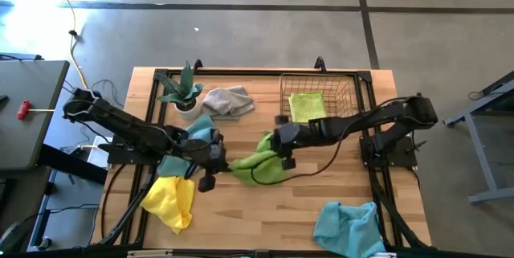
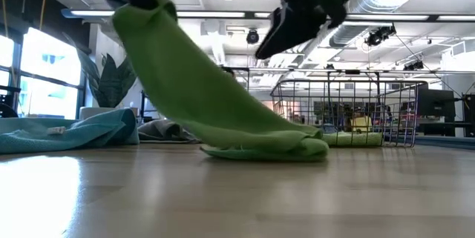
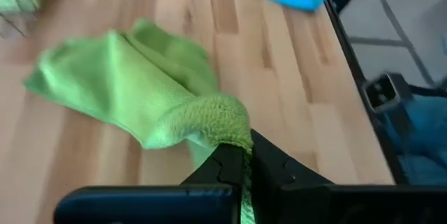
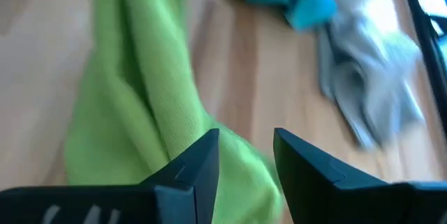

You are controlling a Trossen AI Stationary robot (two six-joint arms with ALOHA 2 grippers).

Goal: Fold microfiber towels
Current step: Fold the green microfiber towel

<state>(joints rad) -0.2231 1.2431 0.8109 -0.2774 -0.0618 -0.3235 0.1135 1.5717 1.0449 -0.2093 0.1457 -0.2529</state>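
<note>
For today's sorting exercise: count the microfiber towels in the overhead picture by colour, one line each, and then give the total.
Lime green towels: 2
Light blue towels: 2
Yellow towel: 1
Grey towel: 1
Total: 6

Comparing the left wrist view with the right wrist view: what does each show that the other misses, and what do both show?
Only the left wrist view shows the left gripper, jaws shut on a corner of the lime green microfiber towel, and the table's edge. Only the right wrist view shows the crumpled grey microfiber towel and the right gripper, jaws open above the green towel. Both show that green towel, a light blue cloth and the wooden tabletop.
</note>
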